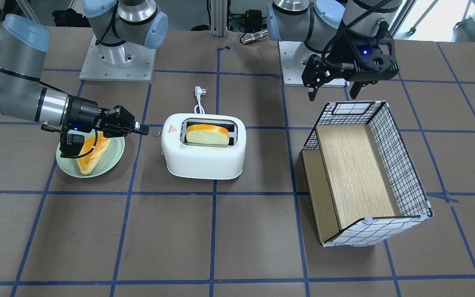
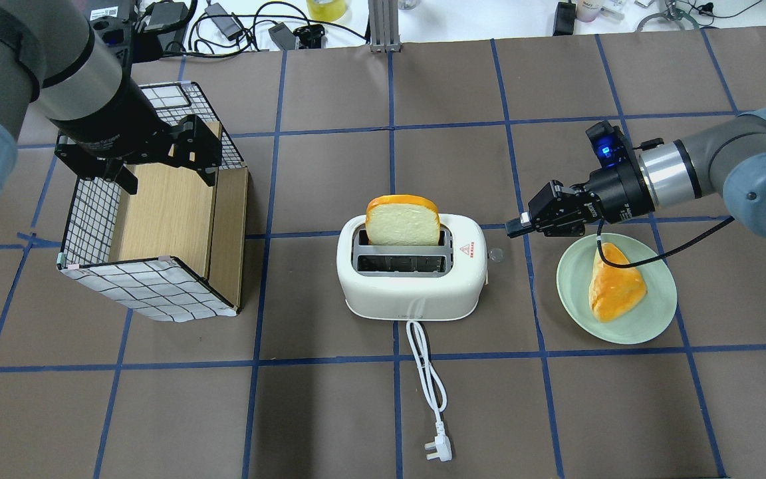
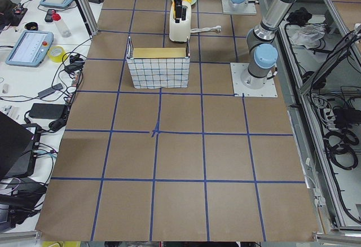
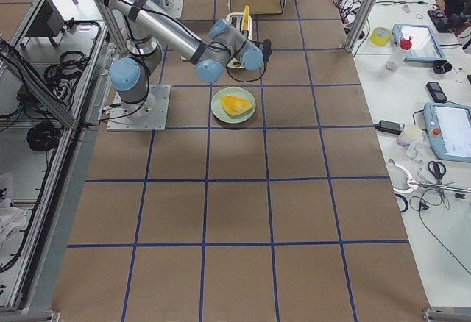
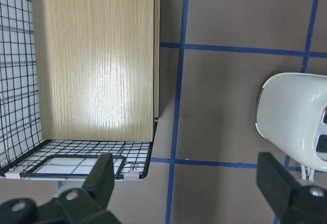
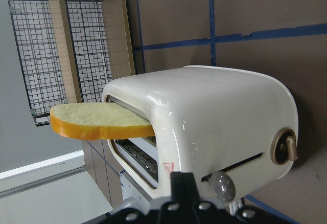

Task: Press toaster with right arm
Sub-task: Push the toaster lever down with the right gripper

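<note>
Now our right gripper [image 2: 514, 229], jaws pinched together, sits just right of the toaster [image 2: 416, 293]; left gripper [image 5: 187, 177] gapes wide.

Left wrist view: toaster [image 5: 291, 116] cut by right edge, one rounded end only; wire basket [image 5: 20, 106] runs off top and left; left pincer [image 5: 185, 158] clipped by bottom edge. Right wrist view: right pincer [image 6: 182, 183] mostly below frame, only its tip shows. Front view: right arm [image 1: 15, 78] wrist covers part of plate [image 1: 116, 154] and pastry [image 1: 89, 163]. Overhead: bread slice [image 2: 403, 223] lower part sunk in slot. Side views: toaster tiny, partly behind right arm from the right end; pincers too small to read.
</note>
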Tool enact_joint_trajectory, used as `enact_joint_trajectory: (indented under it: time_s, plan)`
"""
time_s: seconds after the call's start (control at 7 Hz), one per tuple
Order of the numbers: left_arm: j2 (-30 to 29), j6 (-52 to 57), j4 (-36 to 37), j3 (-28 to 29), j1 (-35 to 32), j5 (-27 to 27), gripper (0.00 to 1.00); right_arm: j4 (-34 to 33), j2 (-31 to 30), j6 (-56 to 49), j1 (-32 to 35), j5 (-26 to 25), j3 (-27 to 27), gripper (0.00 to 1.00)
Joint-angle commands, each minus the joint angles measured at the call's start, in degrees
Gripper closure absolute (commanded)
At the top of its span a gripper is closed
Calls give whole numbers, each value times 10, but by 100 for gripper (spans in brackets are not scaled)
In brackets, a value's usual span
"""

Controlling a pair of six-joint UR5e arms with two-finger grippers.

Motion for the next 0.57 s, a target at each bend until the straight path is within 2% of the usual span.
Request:
enact_joint_trajectory:
  time_s: [0.0, 0.43]
  plan:
    - [0, 0, 0, 0, 0, 0, 0, -9, 1, -10, -4, 14, 17, 100]
    - [0, 0, 0, 0, 0, 0, 0, -49, 6, -30, -3, 29, 53, 100]
